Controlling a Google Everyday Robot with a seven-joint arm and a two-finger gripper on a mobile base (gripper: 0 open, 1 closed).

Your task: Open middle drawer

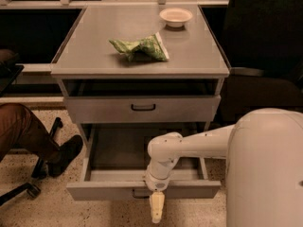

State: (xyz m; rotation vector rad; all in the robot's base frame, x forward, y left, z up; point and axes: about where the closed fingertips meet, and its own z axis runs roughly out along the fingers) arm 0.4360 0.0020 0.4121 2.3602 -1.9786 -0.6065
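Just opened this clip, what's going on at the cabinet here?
The robot's arm reaches down in front of the grey cabinet. The gripper hangs just below the front of the middle drawer, near its centre. That drawer is pulled well out, while the top drawer above it sits pushed in. A green bag and a white bowl rest on the cabinet top.
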